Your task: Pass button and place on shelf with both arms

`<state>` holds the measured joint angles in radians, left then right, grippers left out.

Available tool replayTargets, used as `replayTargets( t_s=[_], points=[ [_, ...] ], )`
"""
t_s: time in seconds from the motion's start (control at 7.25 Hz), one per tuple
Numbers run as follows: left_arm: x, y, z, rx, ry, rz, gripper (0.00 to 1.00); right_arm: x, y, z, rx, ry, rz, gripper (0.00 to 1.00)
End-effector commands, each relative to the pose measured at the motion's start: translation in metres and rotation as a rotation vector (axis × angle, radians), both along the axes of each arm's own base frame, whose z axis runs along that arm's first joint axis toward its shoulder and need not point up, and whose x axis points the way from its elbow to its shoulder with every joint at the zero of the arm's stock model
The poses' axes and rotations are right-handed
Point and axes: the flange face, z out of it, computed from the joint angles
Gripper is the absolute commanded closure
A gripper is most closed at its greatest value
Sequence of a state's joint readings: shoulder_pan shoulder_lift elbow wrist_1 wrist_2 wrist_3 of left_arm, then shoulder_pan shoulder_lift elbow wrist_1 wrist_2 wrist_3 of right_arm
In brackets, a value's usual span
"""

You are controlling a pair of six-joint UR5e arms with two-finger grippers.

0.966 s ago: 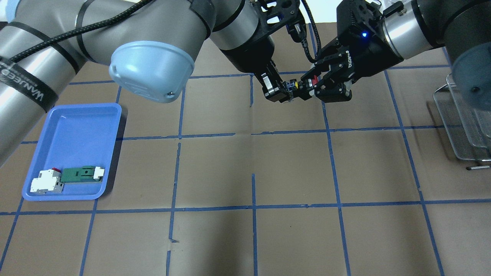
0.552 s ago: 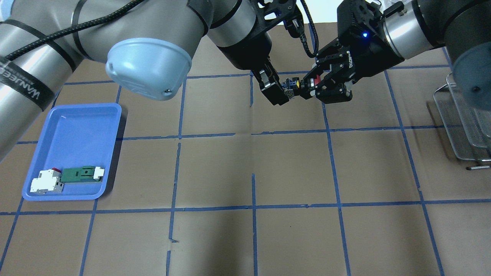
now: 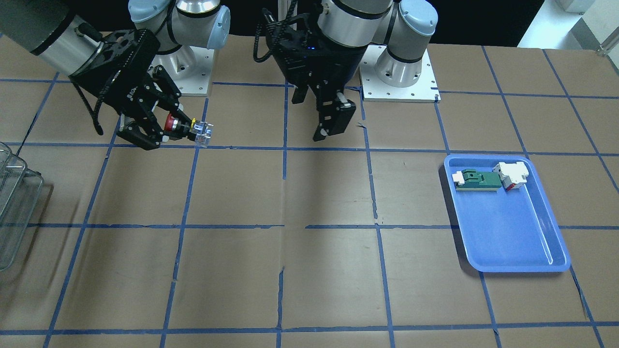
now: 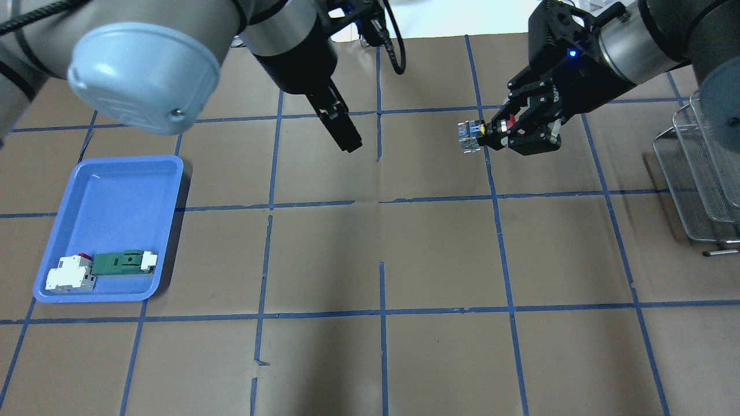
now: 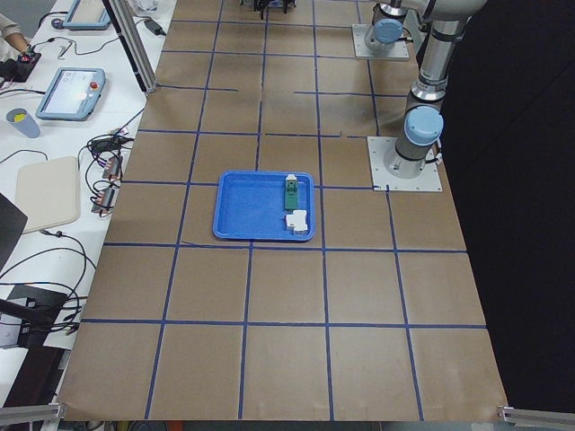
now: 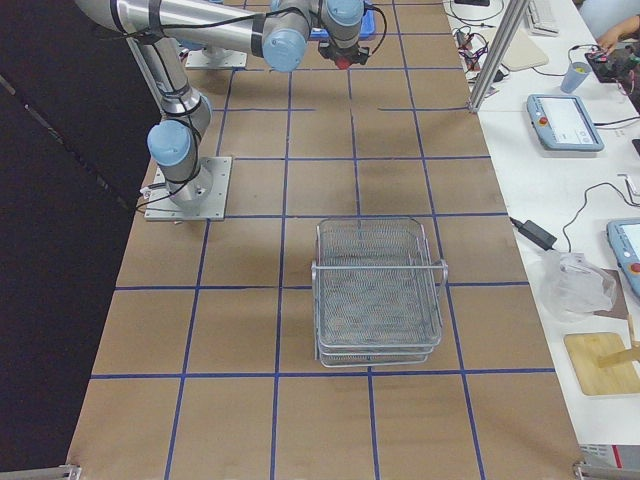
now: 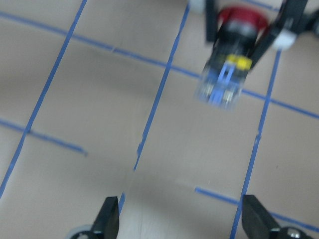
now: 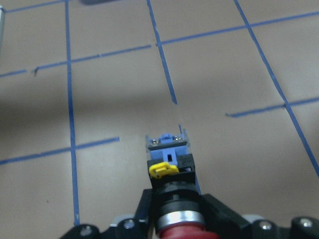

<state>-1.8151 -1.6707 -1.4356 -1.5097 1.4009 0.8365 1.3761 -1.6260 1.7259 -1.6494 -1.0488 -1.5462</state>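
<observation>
My right gripper (image 4: pixel 504 130) is shut on the button (image 4: pixel 473 134) at its red cap and silver collar, and holds it level above the table; the blue-yellow-black body sticks out to the left. The front view shows the same hold, with the gripper (image 3: pixel 163 127) and the button (image 3: pixel 192 128). The right wrist view shows the button (image 8: pixel 169 167) between the jaws. My left gripper (image 4: pixel 347 137) is open and empty, well to the left of the button. In the left wrist view, the button (image 7: pixel 227 69) is ahead of it. The wire-mesh shelf (image 4: pixel 702 179) stands at the far right.
A blue tray (image 4: pixel 115 190) at the left holds a green-and-white flat part (image 4: pixel 124 262) and a white-and-red block (image 4: pixel 70 273). The shelf also shows at the front view's left edge (image 3: pixel 14 193) and in the exterior right view (image 6: pixel 378 290).
My left gripper has let go of the button, opened and drawn back to the left. My right gripper, still shut on the button, has moved a little to the right.
</observation>
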Motion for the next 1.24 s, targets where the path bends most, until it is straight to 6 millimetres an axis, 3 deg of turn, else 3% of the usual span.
replayTargets(
  t_s=[0.0,0.14,0.28,0.55,0.69,0.97,1.1],
  points=[
    [0.047,0.003,0.007,0.030,-0.106,0.191,0.00,-0.093,-0.007,0.008,0.019,0.186,-0.148,1.00],
    [0.062,0.012,0.007,0.057,-0.208,0.210,0.00,-0.136,-0.006,0.011,0.019,0.206,-0.231,1.00],
    [0.079,0.008,0.007,0.056,-0.248,0.239,0.00,-0.183,-0.002,0.015,0.015,0.224,-0.321,1.00],
    [0.133,-0.004,0.012,0.065,-0.275,0.338,0.00,-0.278,0.006,0.005,0.012,0.225,-0.482,1.00],
    [0.148,0.002,0.014,0.107,-0.293,0.362,0.00,-0.310,0.003,-0.001,-0.021,0.241,-0.531,1.00],
    [0.161,0.005,0.016,0.114,-0.333,0.422,0.00,-0.342,-0.008,-0.023,-0.044,0.272,-0.582,1.00],
    [0.175,0.001,0.016,0.125,-0.314,0.645,0.00,-0.354,-0.015,-0.039,-0.029,0.267,-0.619,1.00]
  ],
)
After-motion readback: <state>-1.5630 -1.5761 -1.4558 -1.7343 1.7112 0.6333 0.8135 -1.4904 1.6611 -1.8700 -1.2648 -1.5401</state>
